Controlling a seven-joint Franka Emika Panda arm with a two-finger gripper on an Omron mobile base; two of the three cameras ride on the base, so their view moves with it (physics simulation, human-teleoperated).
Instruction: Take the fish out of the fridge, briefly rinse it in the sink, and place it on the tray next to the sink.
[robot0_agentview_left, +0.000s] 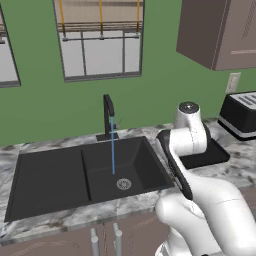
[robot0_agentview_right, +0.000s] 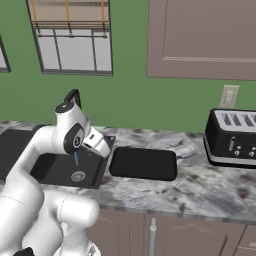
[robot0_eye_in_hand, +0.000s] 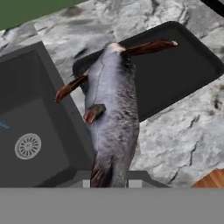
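The fish (robot0_eye_in_hand: 114, 118) is out of the fridge and clamped in the gripper (robot0_eye_in_hand: 110, 183), hanging over the strip of surface (robot0_eye_in_hand: 175, 135) between the sink's (robot0_agentview_left: 50, 180) right rim and the tray's (robot0_agentview_right: 143, 163) left edge. The tap (robot0_agentview_left: 108, 117) runs a thin stream into the right basin, so I'd judge the rinse done or nearly so; what's left is setting the fish down on the tray, and perhaps shutting the water. The surface is grey marble, a toaster (robot0_agentview_right: 235, 137) at its right end, under green walls, a window (robot0_agentview_left: 100, 40) and brown cupboards (robot0_agentview_right: 205, 37).
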